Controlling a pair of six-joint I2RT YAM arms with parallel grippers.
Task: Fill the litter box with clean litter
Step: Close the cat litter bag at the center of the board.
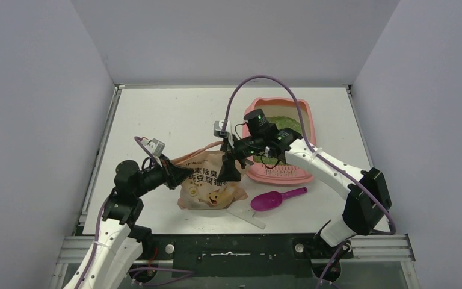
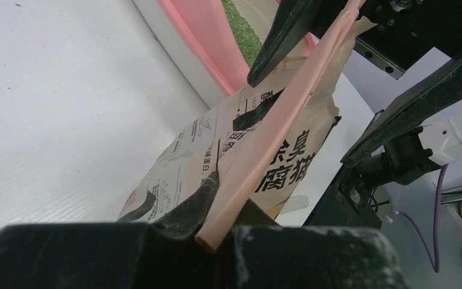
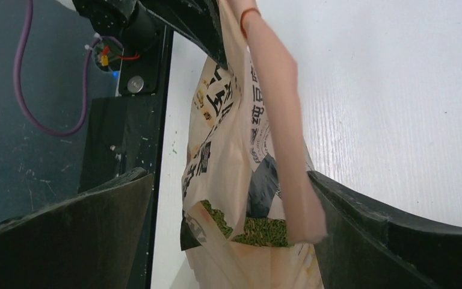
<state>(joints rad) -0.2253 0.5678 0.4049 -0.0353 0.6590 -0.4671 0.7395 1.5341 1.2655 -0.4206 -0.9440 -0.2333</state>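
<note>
The pink rectangular plastic litter box point(image 1: 280, 173) sits right of the wide-open right gripper point(image 1: 231, 164). The left gripper point(image 1: 183, 173) pinches the tan printed litter bag point(image 1: 207, 186), lettered "除臭".

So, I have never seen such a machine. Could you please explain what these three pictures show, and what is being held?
Two robot arms are bolted to a table. One picture looks down from above; the other two come from cameras on each wrist. On the table lie a pink litter box with green litter, a printed litter bag and a magenta scoop. The left pincer is shut on the bag's pink edge strip. The right pincer stands open around the bag's top, and green granules show on the bag's side.
</note>
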